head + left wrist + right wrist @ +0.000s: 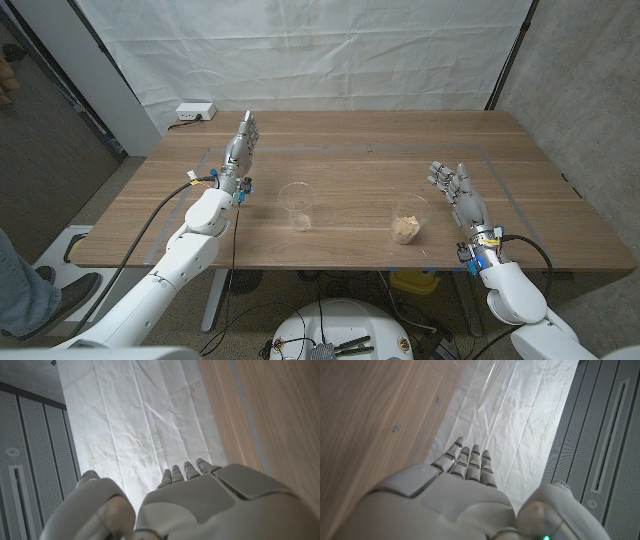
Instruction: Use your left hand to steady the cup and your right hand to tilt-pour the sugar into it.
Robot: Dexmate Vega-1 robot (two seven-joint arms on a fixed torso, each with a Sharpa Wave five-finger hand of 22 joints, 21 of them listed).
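Observation:
An empty clear plastic cup point(296, 205) stands upright near the middle of the wooden table point(350, 150). To its right a second clear cup point(409, 220) holds pale brown sugar in its bottom. My left hand point(240, 150) is open to the left of the empty cup, fingers stretched toward the far edge, holding nothing; its palm point(200, 505) faces the left wrist camera. My right hand point(458, 192) is open to the right of the sugar cup, apart from it, fingers extended; its palm point(450, 495) faces the right wrist camera.
A white power strip point(195, 112) lies at the table's far left corner. A white cloth backdrop point(310, 50) hangs behind the table. Grey tape lines point(330, 150) mark a rectangle on the tabletop. A person's leg and shoe point(40, 285) stand at the left.

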